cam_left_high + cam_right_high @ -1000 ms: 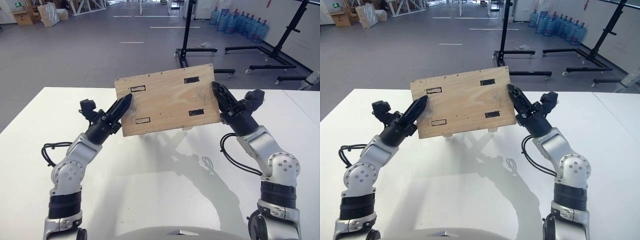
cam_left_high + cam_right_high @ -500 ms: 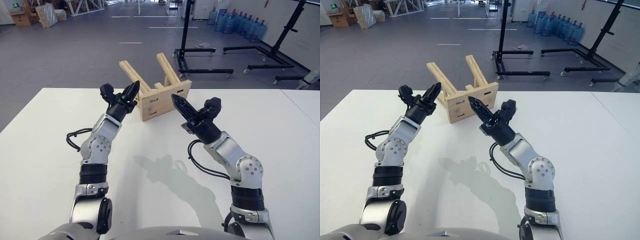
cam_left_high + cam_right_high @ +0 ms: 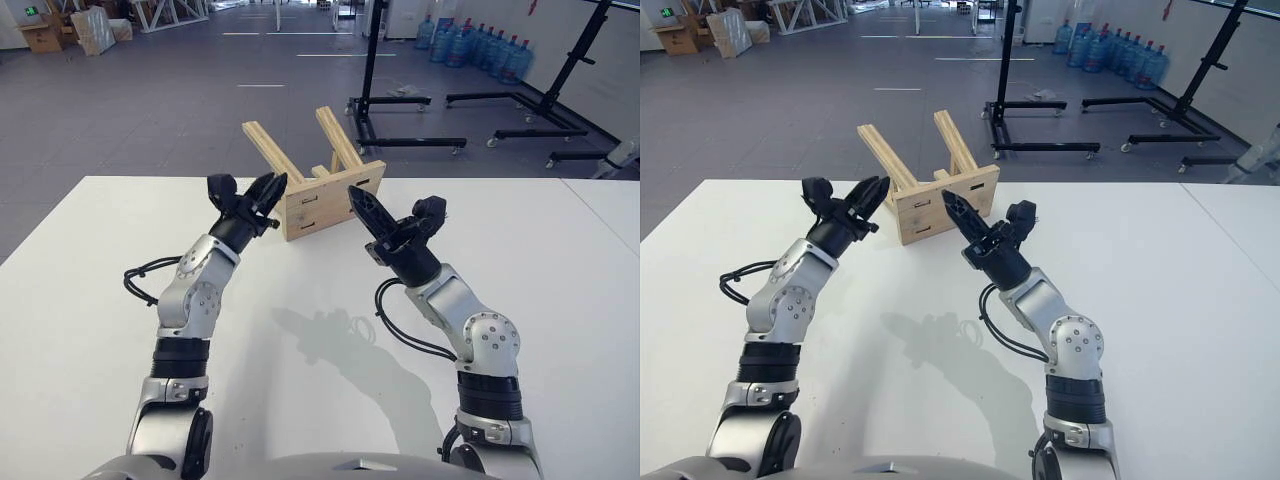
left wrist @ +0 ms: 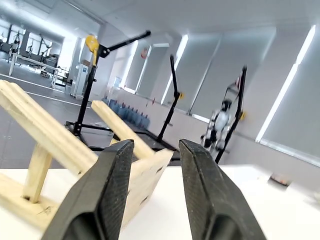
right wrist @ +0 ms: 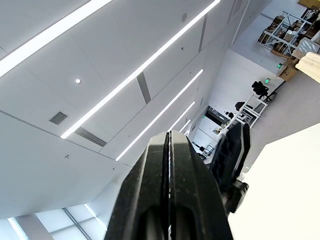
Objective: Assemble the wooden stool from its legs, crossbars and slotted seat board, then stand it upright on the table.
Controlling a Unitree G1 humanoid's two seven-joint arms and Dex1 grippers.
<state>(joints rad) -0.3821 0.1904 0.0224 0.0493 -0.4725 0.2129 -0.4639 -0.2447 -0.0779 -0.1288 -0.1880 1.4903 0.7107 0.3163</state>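
The assembled wooden stool lies on its side near the table's far edge. Its slotted seat board faces me and its legs slant up and away. My left gripper is open just off the seat board's left edge; I cannot tell if it touches. In the left wrist view the two fingers stand apart with the stool beyond them. My right gripper is shut, its tip in front of the seat board's right side. In the right wrist view its fingers are pressed together, holding nothing.
The white table stretches wide and bare towards me. Its far edge runs right behind the stool. On the floor beyond stand black wheeled frames and several water bottles.
One second ago both grippers held the stool up with the seat face toward me. It now rests on its side at the far edge, both grippers are off it, and the left fingers have spread.
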